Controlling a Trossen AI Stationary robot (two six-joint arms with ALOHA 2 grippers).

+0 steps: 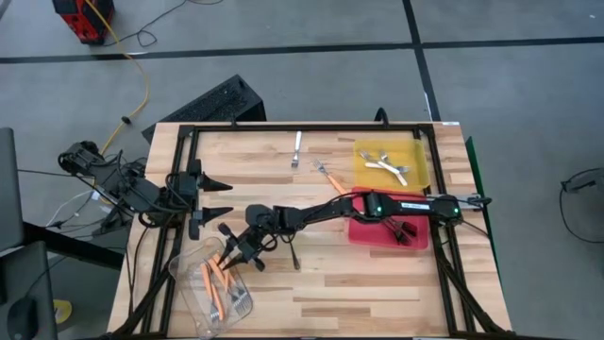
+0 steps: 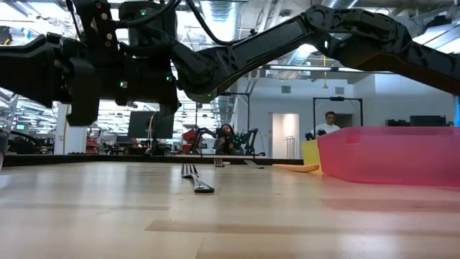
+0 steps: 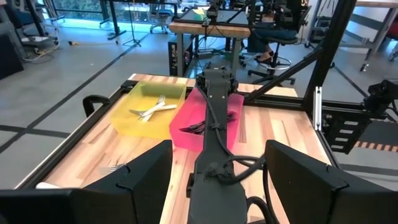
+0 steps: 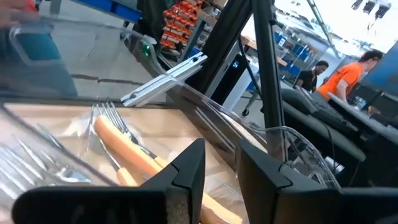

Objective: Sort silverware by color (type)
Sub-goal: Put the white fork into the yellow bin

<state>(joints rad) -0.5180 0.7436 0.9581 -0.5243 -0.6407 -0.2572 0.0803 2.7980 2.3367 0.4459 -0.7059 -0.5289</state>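
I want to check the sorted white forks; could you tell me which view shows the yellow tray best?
The high view: the yellow tray lies fully in sight with white-handled forks in it. The left wrist view shows it slanted, also with its forks. The low view shows only a sliver behind the red tray. The right wrist view misses it.

No text, label, brand or number can be read anywhere.

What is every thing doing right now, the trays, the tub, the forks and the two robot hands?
Yellow tray: holds white forks.
Red tray: holds dark forks.
Clear tub: holds orange forks.
Dark fork: lying on table.
Right gripper: partly open over tub.
Left gripper: open, empty.
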